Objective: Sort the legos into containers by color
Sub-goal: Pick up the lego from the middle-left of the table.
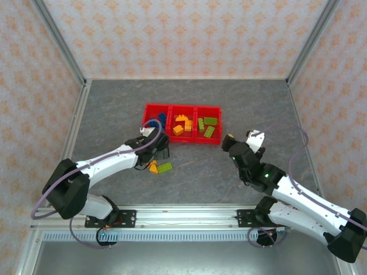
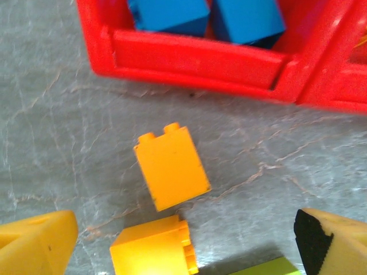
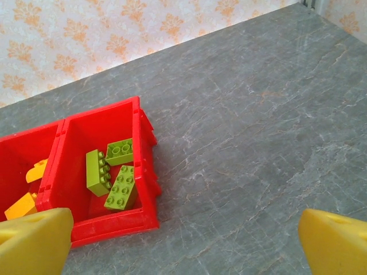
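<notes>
I had the left fingers (image 2: 34,246) spread wide with nothing in them, hovering over two orange legos (image 2: 172,169) that lay loose on the table (image 2: 51,126), just on the near side of the left end of the containers (image 2: 189,57). A lime green lego (image 1: 165,167) lay right beside them. Blue legos (image 2: 246,20) sat in the left bin, orange ones (image 1: 182,126) in the middle bin and green ones (image 3: 112,175) in the right bin. The right fingers (image 3: 34,240) were equally wide apart and empty, held over the table just right of the row.
</notes>
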You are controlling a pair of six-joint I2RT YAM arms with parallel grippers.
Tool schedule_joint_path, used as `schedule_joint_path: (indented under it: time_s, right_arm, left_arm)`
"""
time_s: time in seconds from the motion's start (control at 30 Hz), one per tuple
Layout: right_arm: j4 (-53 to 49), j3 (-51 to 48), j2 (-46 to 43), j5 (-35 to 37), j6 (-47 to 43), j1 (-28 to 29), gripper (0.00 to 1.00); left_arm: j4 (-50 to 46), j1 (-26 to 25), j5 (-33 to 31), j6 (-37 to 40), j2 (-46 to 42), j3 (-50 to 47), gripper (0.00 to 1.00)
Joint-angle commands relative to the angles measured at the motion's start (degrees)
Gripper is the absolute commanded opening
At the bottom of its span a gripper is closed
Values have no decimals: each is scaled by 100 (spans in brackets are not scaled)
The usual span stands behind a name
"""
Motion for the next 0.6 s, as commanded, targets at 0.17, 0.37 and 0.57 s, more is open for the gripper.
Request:
schedule_joint_path:
  time_s: [0.17,0.37,0.57]
  right_arm:
    - [-7,144,-58,-6,-97,-10,100]
    - [-151,46,-327,54,-26,-10,100]
    - [-252,33,-388,118,-15,-12,100]
  left_arm:
    - [432,333,380,104,535,7,83]
    - [339,489,2,156,860,213,76]
    - [618,695,138,241,1098,215,68]
